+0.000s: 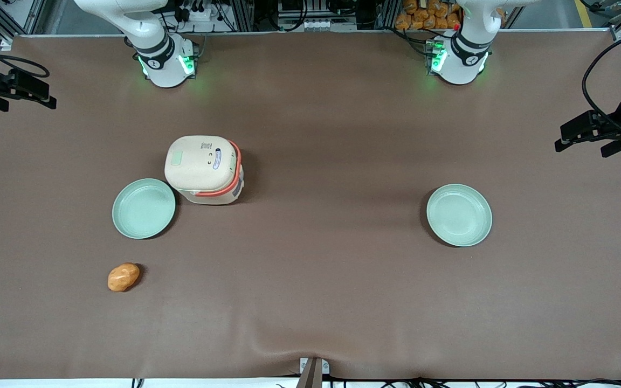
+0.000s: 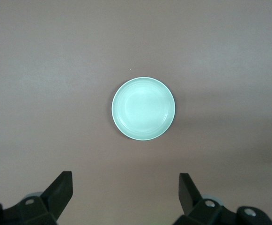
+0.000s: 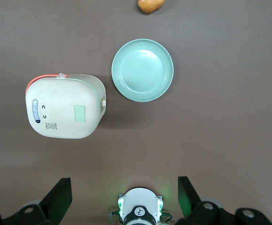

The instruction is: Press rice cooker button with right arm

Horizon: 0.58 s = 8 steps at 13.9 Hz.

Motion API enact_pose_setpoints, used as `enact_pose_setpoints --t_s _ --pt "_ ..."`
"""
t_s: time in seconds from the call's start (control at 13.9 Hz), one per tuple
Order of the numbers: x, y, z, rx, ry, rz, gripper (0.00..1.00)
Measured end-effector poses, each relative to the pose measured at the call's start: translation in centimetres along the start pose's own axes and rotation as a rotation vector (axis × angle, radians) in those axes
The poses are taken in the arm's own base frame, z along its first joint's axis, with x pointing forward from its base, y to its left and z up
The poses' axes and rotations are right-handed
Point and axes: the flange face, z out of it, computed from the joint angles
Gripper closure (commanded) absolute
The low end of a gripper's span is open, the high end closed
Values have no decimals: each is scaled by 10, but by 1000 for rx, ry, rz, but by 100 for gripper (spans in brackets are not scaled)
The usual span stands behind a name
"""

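The rice cooker [image 1: 202, 170] stands on the brown table with its cream lid shut and a coral-orange band round it; it also shows in the right wrist view [image 3: 63, 112]. The button [image 1: 177, 158] is a small pale green rectangle on the lid, uncovered, and also shows in the right wrist view [image 3: 81, 113]. My right gripper [image 3: 124, 197] is open and empty, high above the table and well clear of the cooker. In the front view it shows as a black shape [image 1: 25, 89] at the working arm's end of the table.
A pale green plate [image 1: 144, 208] lies beside the cooker, slightly nearer the front camera, also seen from the right wrist [image 3: 142, 70]. An orange-brown potato-like lump [image 1: 123, 277] lies nearer still. A second green plate [image 1: 459, 215] lies toward the parked arm's end.
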Motion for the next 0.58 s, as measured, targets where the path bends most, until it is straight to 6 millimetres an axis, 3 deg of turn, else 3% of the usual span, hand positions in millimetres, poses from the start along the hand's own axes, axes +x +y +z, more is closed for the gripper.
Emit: enact_pose_setpoints --t_s 0.58 --pt "-2 0 -9 0 21 0 0"
